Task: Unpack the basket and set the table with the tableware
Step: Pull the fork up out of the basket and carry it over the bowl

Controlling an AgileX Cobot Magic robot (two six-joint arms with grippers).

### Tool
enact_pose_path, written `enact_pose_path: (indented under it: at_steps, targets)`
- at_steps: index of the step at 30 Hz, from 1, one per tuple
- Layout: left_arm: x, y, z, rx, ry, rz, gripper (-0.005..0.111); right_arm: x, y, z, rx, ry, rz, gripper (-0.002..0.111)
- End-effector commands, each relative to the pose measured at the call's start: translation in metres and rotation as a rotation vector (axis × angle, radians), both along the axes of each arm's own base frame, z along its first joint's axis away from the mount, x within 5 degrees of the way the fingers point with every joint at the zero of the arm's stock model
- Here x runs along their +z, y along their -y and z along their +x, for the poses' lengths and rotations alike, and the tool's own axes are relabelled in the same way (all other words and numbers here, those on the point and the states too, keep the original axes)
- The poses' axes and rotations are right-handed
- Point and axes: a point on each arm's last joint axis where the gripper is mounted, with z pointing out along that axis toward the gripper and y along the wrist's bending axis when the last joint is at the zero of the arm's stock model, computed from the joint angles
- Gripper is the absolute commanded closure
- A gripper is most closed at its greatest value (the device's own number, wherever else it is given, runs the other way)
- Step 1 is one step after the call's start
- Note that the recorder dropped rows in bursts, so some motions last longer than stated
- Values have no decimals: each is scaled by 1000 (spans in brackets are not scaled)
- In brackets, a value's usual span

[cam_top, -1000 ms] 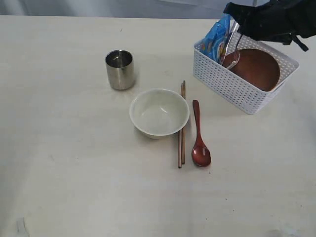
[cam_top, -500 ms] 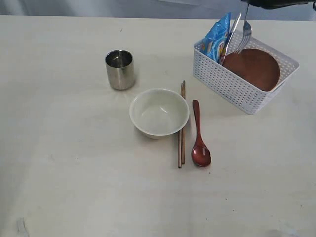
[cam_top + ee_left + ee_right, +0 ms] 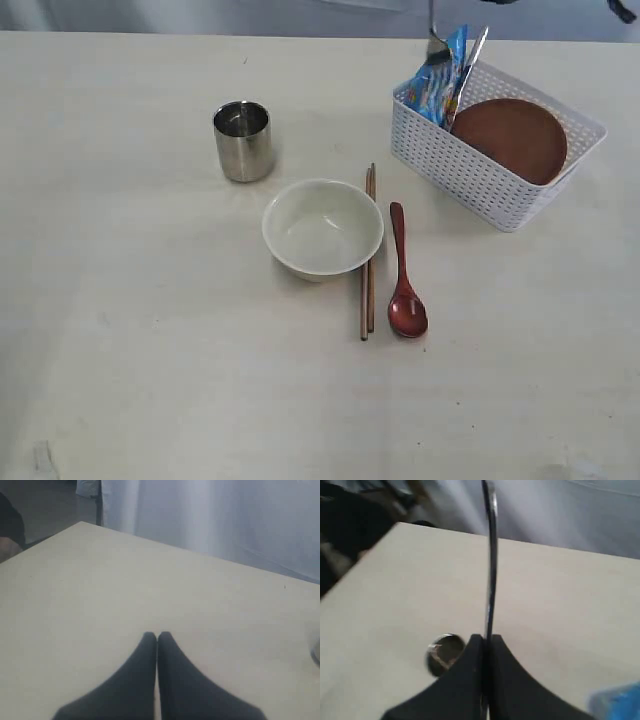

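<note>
The right fingers are pressed on the handle of the steel fork, which hangs from them with its long axis nearly upright, its head lowest. The fork is in the air beyond the cream bowl and to the right of it. To lay it flat on the table beside the bowl, this arm is the nearer one, I think, because the left fingers are pressed together on nothing, over bare table.
</note>
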Motion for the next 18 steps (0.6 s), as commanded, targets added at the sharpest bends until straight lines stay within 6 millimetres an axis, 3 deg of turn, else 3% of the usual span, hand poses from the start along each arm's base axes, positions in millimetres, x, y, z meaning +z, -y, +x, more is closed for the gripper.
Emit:
enact_pose_path:
  at_steps: [1, 3, 9, 18]
  targets:
    - [0, 0, 0, -8, 4, 7, 106, 11, -13, -18, 200, 126, 219, 109]
    - [0, 0, 0, -8, 4, 7, 106, 7, -16, -27, 272, 186, 288, 109]
    - [0, 0, 0, -8, 4, 7, 106, -17, -18, -51, 422, 303, 268, 109]
    - [0, 0, 0, -12, -4, 25, 106, -26, -32, -62, 498, 372, 228, 109]
